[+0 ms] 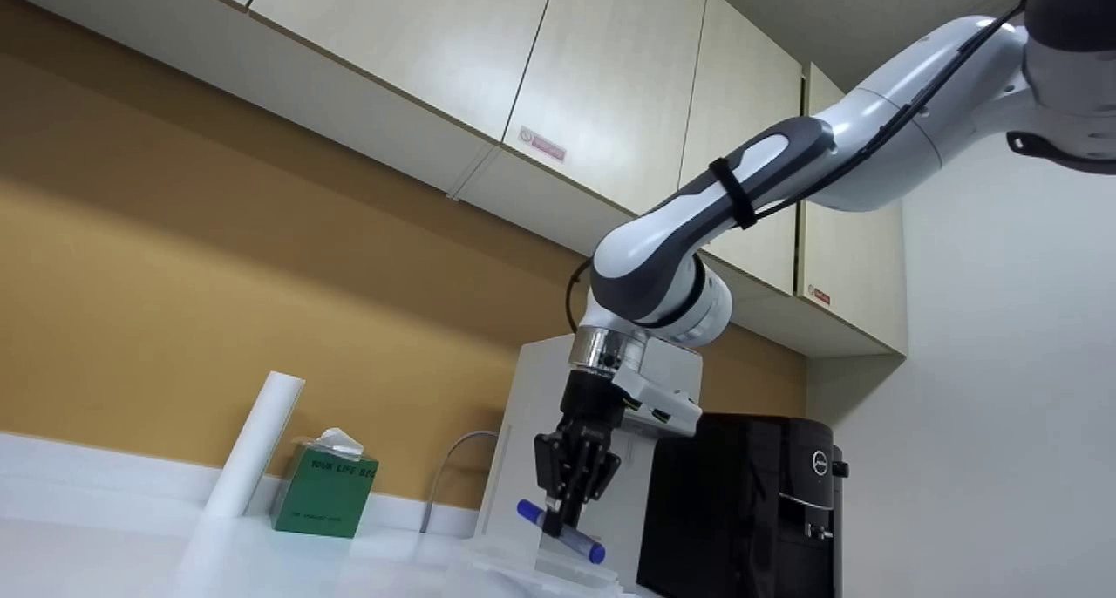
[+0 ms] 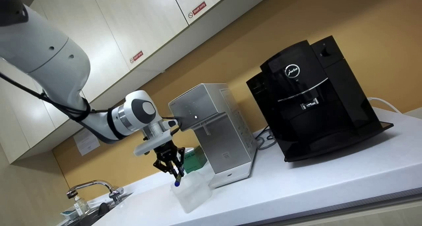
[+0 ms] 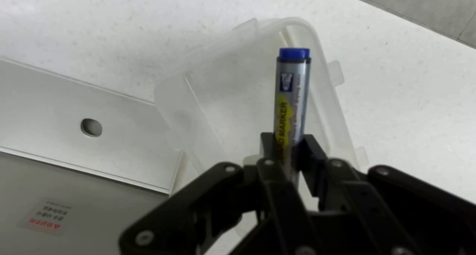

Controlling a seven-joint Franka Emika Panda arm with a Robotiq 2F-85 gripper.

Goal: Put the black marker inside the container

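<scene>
Gripper [image 3: 288,147] points down, its two fingers drawn together on the marker [image 3: 292,95], one against each flank. Marker lies crosswise between the fingertips, gripped partway along, a blue end projecting either side in an exterior view; silver-grey barrel, yellow patch, "MARKER" legible in the wrist view. Held up off the worktop [image 2: 283,183]. Translucent container [image 3: 230,95] below, on the worktop; in the wrist view the marker shows against it, nearer its right-hand wall in frame. Cannot tell whether marker and container rim touch. Just beside the container, a grey dispenser [image 2: 221,143], small label low on its front. On one side of that, black coffee machine [image 2: 316,100] lettered "jura"; on the other, green tissue box [image 1: 324,493], a white tissue poking from its top, white cylinder [image 1: 255,445] next to it. Farther along in an exterior view, chrome tap [image 2: 115,194] at a sink [image 2: 87,221], soap bottle [image 2: 81,206] near. Backdrop: ochre wall [image 1: 174,319], pale cabinets [image 1: 610,84] above, red "Staff only" signs [image 2: 199,8] on their doors.
</scene>
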